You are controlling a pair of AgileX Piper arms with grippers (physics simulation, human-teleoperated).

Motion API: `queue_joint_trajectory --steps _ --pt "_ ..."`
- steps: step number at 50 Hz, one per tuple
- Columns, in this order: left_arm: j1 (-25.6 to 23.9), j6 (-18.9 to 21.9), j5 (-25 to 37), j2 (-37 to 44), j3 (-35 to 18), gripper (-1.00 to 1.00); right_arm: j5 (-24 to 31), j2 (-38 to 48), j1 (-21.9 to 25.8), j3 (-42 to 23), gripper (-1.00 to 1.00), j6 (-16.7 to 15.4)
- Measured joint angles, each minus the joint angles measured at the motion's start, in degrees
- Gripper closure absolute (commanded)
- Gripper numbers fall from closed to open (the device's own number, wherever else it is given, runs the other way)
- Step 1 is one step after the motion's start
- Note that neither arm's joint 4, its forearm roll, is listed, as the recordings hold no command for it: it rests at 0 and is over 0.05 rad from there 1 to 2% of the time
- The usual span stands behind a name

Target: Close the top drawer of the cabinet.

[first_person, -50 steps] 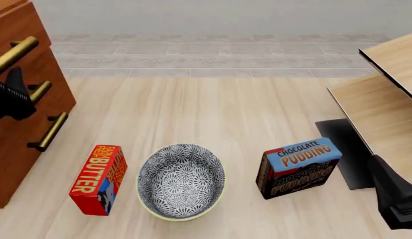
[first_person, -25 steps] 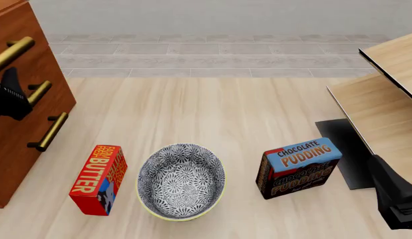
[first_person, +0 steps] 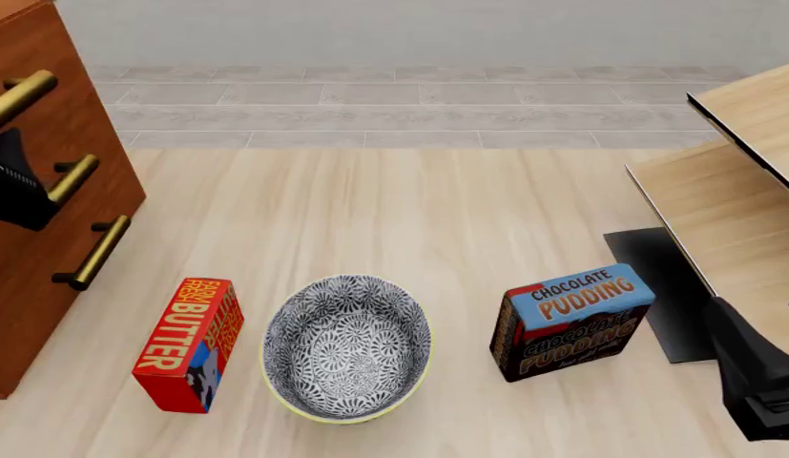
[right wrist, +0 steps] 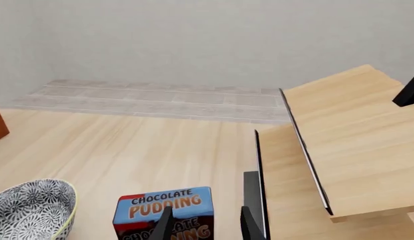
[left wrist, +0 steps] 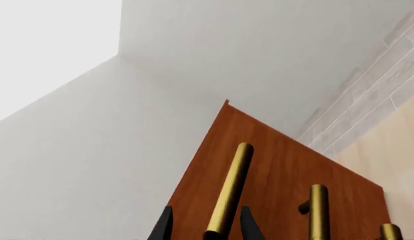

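Note:
The reddish-brown cabinet [first_person: 25,286] stands at the far left of the front view. Its top drawer [first_person: 44,52] carries a brass bar handle [first_person: 19,98], above two lower drawers with like handles. My left gripper [first_person: 15,157] is up against the cabinet front, just below that handle. In the left wrist view the gripper [left wrist: 207,227] is open. Its two fingertips stand to either side of the top handle's [left wrist: 230,190] near end, in front of the drawer front [left wrist: 274,165]. My right gripper [first_person: 728,324] is open and empty at the front right, and also shows in the right wrist view [right wrist: 205,225].
A red butter box [first_person: 188,343], a patterned bowl [first_person: 347,348] and a chocolate pudding box [first_person: 572,320] stand in a row on the table. Pale wooden furniture [first_person: 737,191] with a dark panel [first_person: 655,286] sits at the right, close to my right gripper.
The top drawer's handle has shifted left, toward the cabinet body. My left gripper has moved left with it. The right arm has not moved.

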Motion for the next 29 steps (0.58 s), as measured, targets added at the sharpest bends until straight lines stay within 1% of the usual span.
queue_joint_trajectory --steps 29 --pt "0.8 0.0 0.0 0.2 -0.2 -1.00 0.3 0.0 0.4 0.0 -1.00 -0.2"
